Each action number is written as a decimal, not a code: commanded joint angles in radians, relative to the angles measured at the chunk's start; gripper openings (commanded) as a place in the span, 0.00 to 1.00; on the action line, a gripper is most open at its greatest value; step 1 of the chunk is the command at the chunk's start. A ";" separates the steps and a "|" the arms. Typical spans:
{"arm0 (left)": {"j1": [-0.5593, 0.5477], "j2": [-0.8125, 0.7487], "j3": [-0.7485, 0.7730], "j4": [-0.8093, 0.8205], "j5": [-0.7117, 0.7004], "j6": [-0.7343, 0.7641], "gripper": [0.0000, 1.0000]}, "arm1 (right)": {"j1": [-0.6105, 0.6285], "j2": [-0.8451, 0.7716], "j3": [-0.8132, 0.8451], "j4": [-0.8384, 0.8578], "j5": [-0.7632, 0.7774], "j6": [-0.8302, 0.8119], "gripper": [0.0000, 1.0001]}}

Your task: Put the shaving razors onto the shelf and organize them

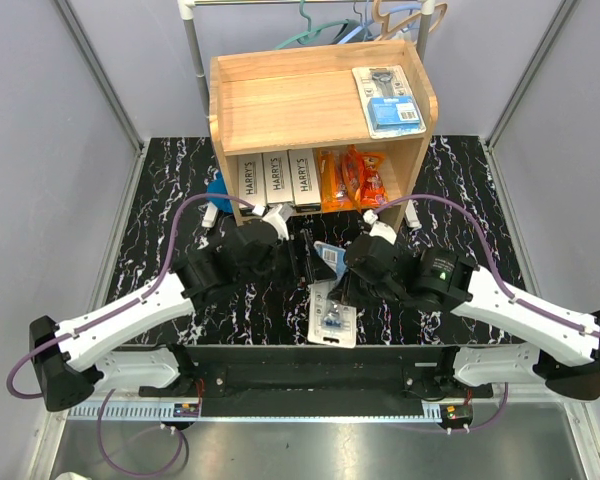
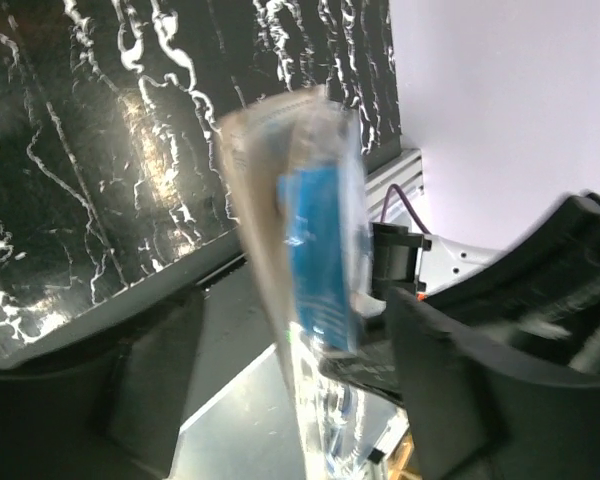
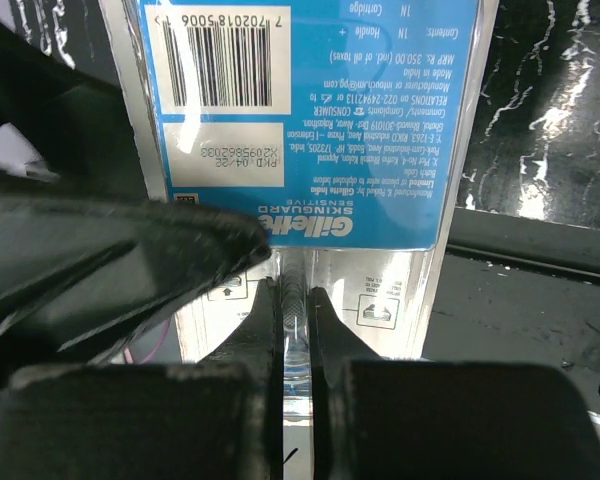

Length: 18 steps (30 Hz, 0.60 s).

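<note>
The right pincer [image 3: 295, 300] clenches the pack [image 3: 310, 120] by the clear ridge over the handle; the left pincer [image 2: 292, 372] gapes around it, released. Left should grip squarely before right lets go.

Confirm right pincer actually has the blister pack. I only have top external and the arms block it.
Observer: Yes. Right wrist shows the right pincer shut on the clear middle of the blister pack, at the handle.
Operator: Which face is toward that camera?
Observer: The card's back, with its print upside down in that view.
Operator: Left pincer on it too?
Observer: Left wrist shows the left pincer with its fingers apart and the pack edge-on between them. I cannot tell if they touch it.
</note>
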 commanded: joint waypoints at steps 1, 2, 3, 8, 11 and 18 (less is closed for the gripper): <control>0.018 -0.043 -0.031 0.075 -0.017 -0.023 0.71 | 0.028 -0.019 0.053 0.076 0.006 -0.004 0.00; 0.020 -0.041 -0.033 0.075 -0.017 -0.023 0.70 | 0.043 -0.015 0.051 0.088 0.007 -0.001 0.00; 0.021 -0.041 -0.039 0.075 -0.019 -0.024 0.68 | 0.050 -0.015 0.042 0.111 0.001 0.000 0.00; 0.029 -0.061 -0.059 0.084 -0.028 -0.030 0.53 | 0.074 0.001 0.038 0.131 -0.010 -0.006 0.00; 0.036 -0.084 -0.074 0.090 -0.034 -0.035 0.43 | 0.083 -0.006 0.028 0.148 -0.017 -0.021 0.00; 0.052 -0.096 -0.088 0.093 -0.019 -0.033 0.07 | 0.085 -0.082 -0.039 0.214 -0.002 -0.023 0.00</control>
